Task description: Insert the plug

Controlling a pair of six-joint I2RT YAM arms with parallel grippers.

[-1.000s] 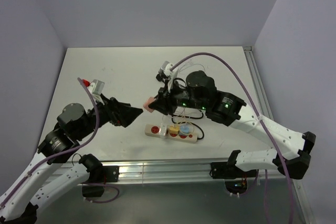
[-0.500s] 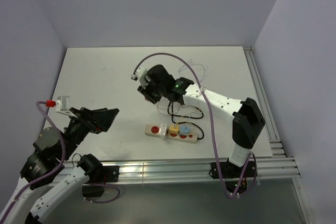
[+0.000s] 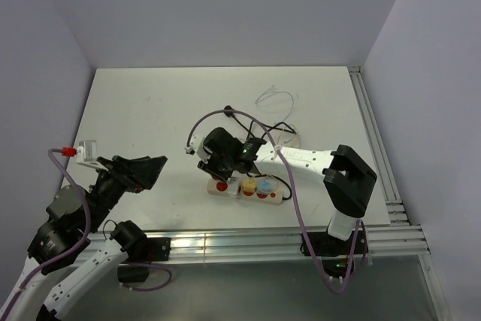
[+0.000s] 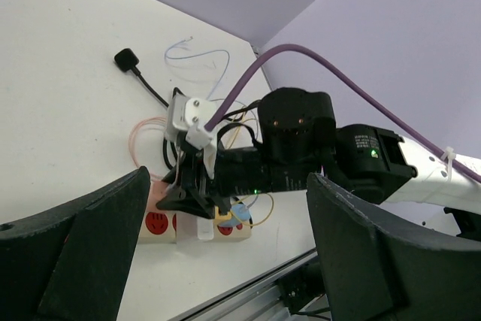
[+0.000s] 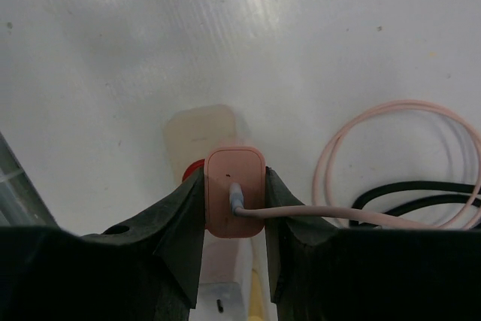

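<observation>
Right gripper (image 5: pixel 234 216) pinched pink plug (image 5: pixel 234 186) by its flat sides over power strip (image 5: pixel 199 134); plug judged light, rigid, cable (image 5: pixel 301 213) limp; left gripper (image 4: pixel 229 178) gaped wide

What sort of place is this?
Probably a robot lab cell: white table boxed in by plain walls, aluminium rail at its near edge, right gripper holding a pink plug.

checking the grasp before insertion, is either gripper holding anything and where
The right gripper pinches the pink plug by its opposite sides; the left gripper is open and empty.
</observation>
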